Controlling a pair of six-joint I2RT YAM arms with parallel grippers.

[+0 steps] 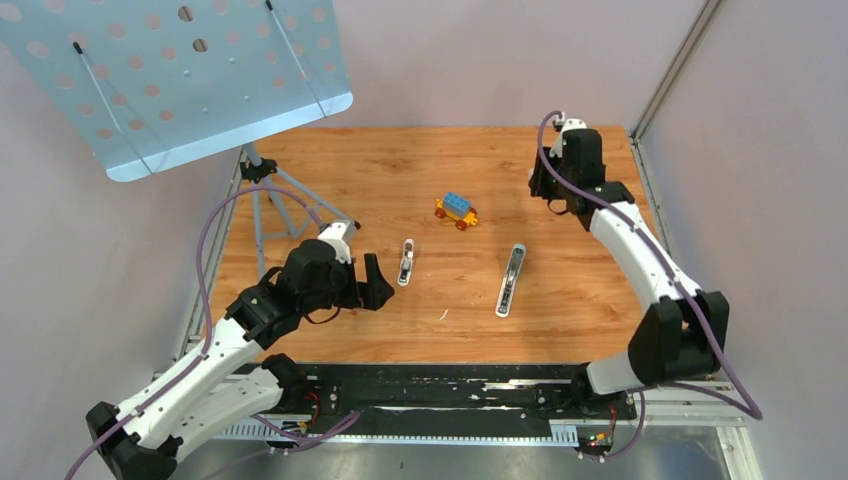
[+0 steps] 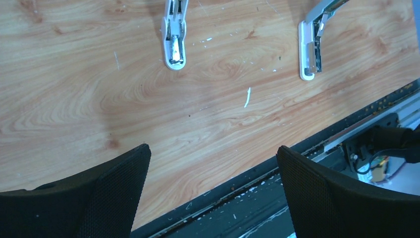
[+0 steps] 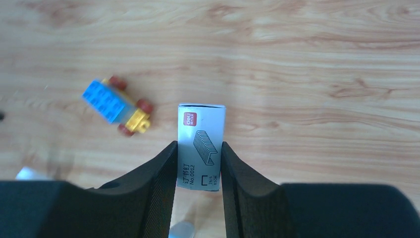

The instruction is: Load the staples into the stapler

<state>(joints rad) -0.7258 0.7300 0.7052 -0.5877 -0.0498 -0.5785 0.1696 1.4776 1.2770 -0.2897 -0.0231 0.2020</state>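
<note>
While your right gripper clamps white staple box, jaws part-closed on its sides, no bare staples show in any view. Cannot tell where strips are; likely inside box. Loading looks not begun: box to open, strip to seat.

Long stapler, top swung open, lies centre of top view, shorter white stapler to its left. Both well apart from right fingers at upper right.

Your left gripper spread wide, empty, near shorter stapler.
</note>
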